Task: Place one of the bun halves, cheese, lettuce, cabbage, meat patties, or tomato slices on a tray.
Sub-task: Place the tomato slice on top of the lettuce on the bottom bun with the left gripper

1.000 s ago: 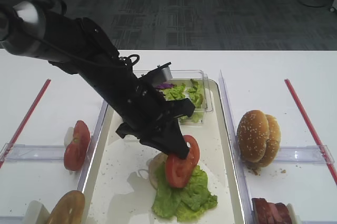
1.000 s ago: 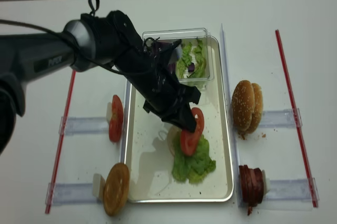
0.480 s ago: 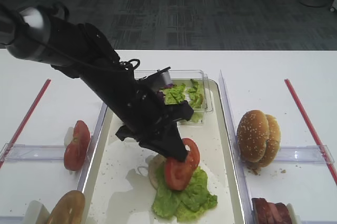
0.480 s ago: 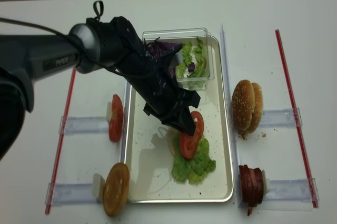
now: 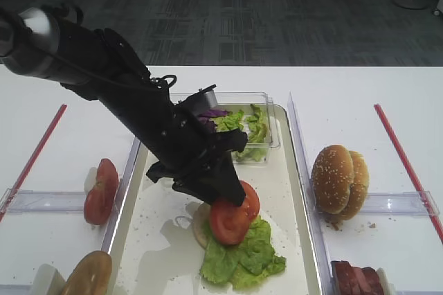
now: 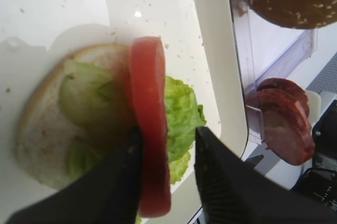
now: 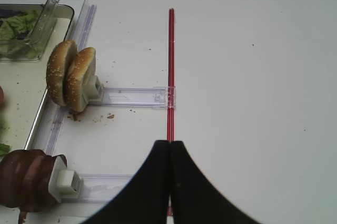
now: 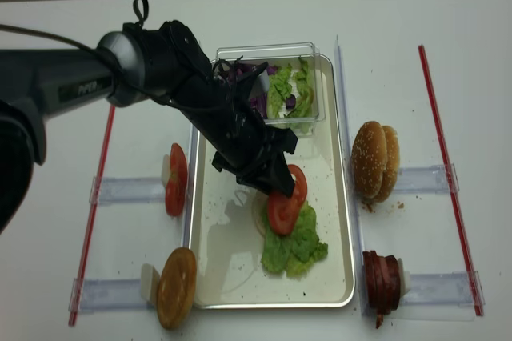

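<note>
White table point(image 5: 346, 94), red strips point(image 8: 436, 133), clear plastic box point(image 5: 266, 111), grey carpet point(image 5: 277, 11)

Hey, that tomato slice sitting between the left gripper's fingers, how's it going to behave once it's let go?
The tomato slice stands on edge over the lettuce, so it will probably tip flat. Its wet-looking flesh suggests it may slide. The ruffled leaf beneath looks soft and uneven, so it may land tilted.

Four tomato slices point(image 8: 284, 205) are counted: two on the tray point(image 8: 216, 269), two point(image 8: 176, 179) racked at left. Two sesame bun halves point(image 8: 372, 161) are seen at right, one bun half point(image 8: 177, 286) at front left. Two meat patties point(image 6: 279, 116) are visible. One clear box point(image 8: 264, 51) is seen.
</note>
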{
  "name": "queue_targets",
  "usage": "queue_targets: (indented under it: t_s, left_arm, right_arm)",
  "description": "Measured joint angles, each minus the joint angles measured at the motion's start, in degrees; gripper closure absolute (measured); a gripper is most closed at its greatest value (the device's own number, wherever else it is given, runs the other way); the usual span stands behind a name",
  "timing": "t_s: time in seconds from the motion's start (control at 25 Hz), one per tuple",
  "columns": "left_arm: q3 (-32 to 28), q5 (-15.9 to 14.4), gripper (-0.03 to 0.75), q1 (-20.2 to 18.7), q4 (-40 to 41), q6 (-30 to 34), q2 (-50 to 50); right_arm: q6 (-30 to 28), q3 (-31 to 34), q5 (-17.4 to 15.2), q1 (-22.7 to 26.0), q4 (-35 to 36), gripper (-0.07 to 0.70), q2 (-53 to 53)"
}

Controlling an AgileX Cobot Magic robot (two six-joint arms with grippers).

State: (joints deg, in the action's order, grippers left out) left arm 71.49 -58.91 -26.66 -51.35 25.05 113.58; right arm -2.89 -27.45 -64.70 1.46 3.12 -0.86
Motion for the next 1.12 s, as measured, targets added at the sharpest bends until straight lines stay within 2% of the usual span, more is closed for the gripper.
queue_targets:
  t_s: [0.2, 0.56, 1.12]
  left_arm:
    - [0.00, 0.00, 0.423, 0.00, 0.27, -1.08, 0.00]
    - [0.00, 0.00, 0.277, 0.00, 6.26, -5.01, 0.00]
    - [0.00, 0.45, 0.225, 0.00, 6.26, -5.14, 0.00]
  right_arm:
    - [0.00, 0.00, 0.00, 0.00, 0.00, 0.595, 0.00]
    - [0.00, 0.00, 0.00, 0.00, 0.00, 0.595, 0.00]
    - [0.00, 0.00, 0.00, 0.00, 0.00, 0.595, 0.00]
